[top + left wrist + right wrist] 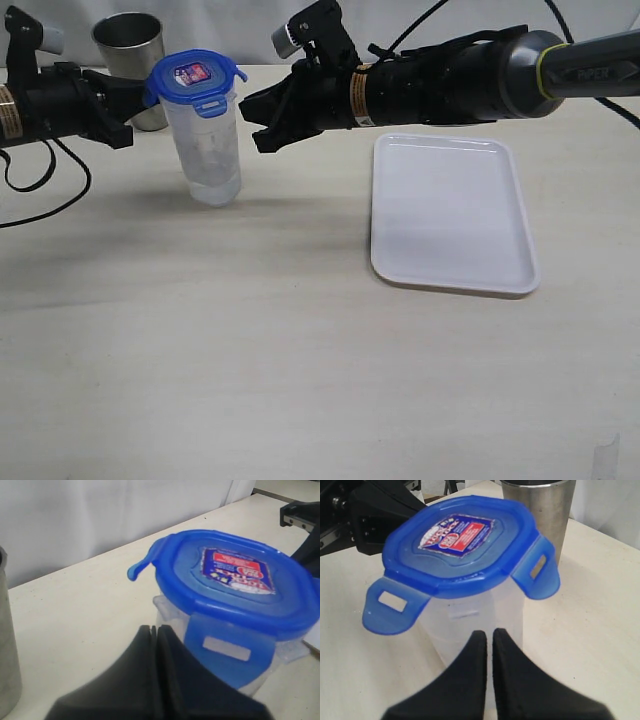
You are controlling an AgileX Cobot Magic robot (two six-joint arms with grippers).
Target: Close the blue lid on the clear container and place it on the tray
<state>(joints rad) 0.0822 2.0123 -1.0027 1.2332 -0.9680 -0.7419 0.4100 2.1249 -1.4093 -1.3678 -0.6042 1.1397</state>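
The clear container stands upright on the table, left of the tray. The blue lid rests on top of it; some flaps stick outward, and one hangs down over the rim. My left gripper is shut, its tips just left of the container below the lid, holding nothing. My right gripper is shut too, its tips just right of the container with a small gap. The lid and container wall fill the right wrist view beyond the right gripper. The left gripper points at the lid.
A grey metal cup stands behind the container, close to the left arm. The white tray lies flat at the right with nothing on it. Black cables loop on the table at the far left.
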